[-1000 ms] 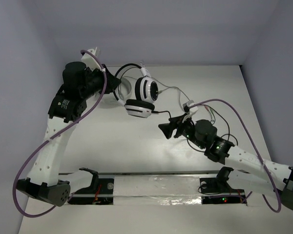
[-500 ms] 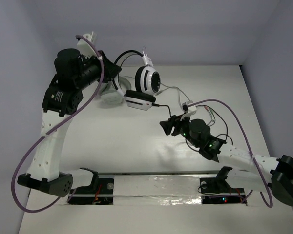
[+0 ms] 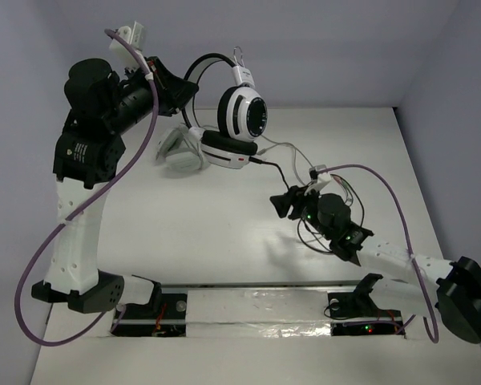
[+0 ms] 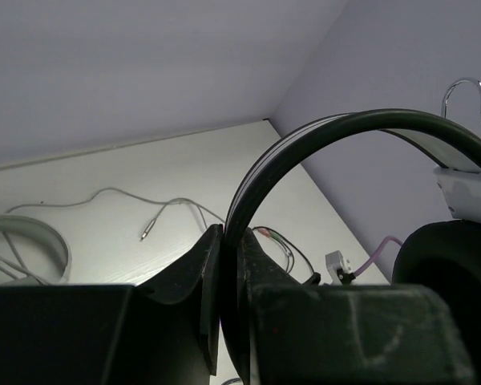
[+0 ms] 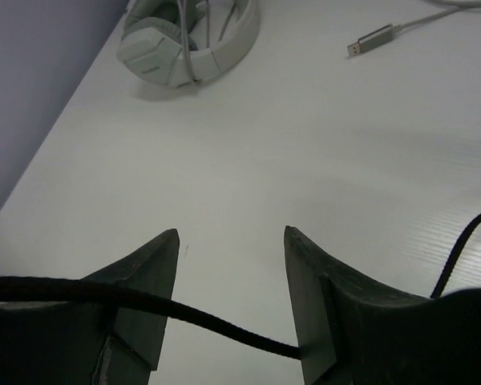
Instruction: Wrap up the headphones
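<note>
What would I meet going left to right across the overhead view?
left arm → pale grey headphones → black-and-white headphones → right gripper

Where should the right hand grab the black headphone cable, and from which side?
Grip the black cable on the straight stretch crossing the right hand's open fingers, coming from the near right of the headphones, which the left hand holds raised by the headband. That stretch hangs clear of the table; probably turn the wrist so fingers close across it.
</note>
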You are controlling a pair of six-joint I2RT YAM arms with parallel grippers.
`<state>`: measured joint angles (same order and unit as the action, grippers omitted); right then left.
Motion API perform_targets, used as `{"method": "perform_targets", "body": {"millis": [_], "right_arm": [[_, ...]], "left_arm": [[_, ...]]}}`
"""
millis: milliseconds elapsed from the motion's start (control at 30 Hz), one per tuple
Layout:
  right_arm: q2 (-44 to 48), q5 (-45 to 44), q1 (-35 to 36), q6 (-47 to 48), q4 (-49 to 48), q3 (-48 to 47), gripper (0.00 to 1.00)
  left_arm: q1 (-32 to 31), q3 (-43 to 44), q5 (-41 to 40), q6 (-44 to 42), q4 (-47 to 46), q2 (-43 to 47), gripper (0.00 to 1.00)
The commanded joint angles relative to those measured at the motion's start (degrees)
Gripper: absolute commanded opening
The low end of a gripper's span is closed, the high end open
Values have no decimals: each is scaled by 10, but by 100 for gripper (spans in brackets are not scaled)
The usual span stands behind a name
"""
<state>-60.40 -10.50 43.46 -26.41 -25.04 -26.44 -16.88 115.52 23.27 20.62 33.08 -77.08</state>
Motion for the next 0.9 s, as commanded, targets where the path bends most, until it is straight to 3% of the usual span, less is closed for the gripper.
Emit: {"method": "perform_targets", "body": {"millis": [0, 133, 233, 267, 400, 567, 733, 867], "right_arm": [[-11, 30, -15, -10, -46, 7, 61], [-44, 41, -15, -13, -48, -4, 59], [-57, 42, -15, -20, -45, -7, 37], [-59, 43, -15, -26, -42, -11, 22], [-62, 90, -15, -41, -25, -18, 0], [-66, 101, -15, -59, 39, -40, 0], [-67, 50, -15, -63, 161, -85, 0], [-74, 21, 1, -59, 228, -128, 0]], "left_arm": [[-2, 45, 17, 38, -39, 5, 0], [4, 56, 30, 51, -44, 2, 0], [4, 63, 25, 50, -41, -3, 0], [4, 62, 21, 49, -38, -4, 0], [10, 3, 0, 40, -52, 2, 0], [17, -73, -25, 39, -81, 9, 0], [30, -171, -61, 33, -110, 22, 0], [55, -252, -35, 62, -164, 35, 0]]}}
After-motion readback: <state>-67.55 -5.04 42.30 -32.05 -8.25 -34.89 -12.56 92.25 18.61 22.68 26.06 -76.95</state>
